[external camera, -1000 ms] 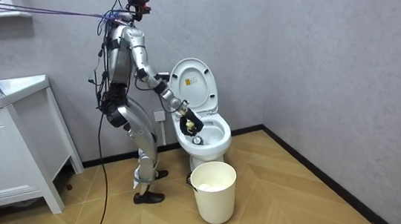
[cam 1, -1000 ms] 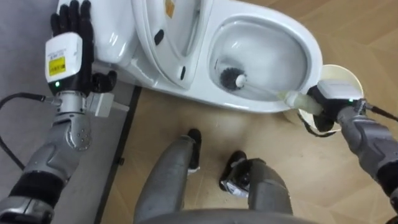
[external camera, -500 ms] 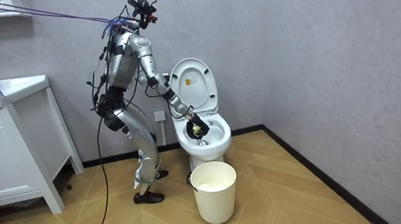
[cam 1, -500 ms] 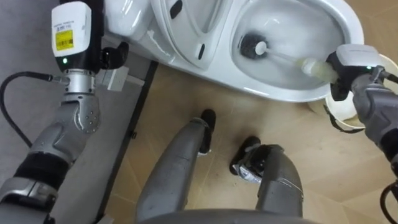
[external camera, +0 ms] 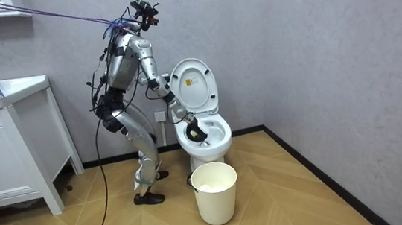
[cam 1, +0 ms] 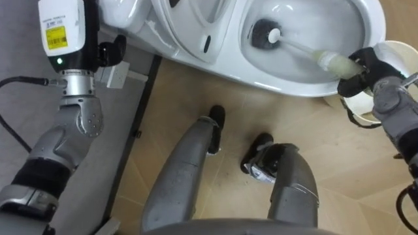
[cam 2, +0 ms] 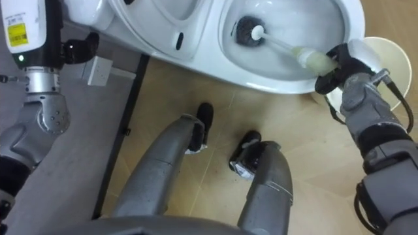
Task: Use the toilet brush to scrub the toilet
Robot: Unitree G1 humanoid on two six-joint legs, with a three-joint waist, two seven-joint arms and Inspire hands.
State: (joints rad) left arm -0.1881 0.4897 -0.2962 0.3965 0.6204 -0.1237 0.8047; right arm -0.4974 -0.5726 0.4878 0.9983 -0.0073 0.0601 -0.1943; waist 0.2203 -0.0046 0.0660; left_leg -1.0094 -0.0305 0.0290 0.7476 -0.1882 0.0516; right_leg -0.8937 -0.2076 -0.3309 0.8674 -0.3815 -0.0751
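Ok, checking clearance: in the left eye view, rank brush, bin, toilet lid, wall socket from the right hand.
1. Brush, in the right hand.
2. Bin, beside it.
3. Toilet lid, upper middle.
4. Wall socket, far left.

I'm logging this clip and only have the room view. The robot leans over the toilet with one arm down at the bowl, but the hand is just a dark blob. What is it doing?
Observer: The right hand is curled round the pale grip of a toilet brush.
Operator: Where is the bristle end?
Observer: The brush's dark head is down inside the toilet bowl, low in the basin, and the handle slants up over the rim to the hand.
Operator: And the other hand?
Observer: The left hand is held up to the left of the toilet, well apart from the brush.
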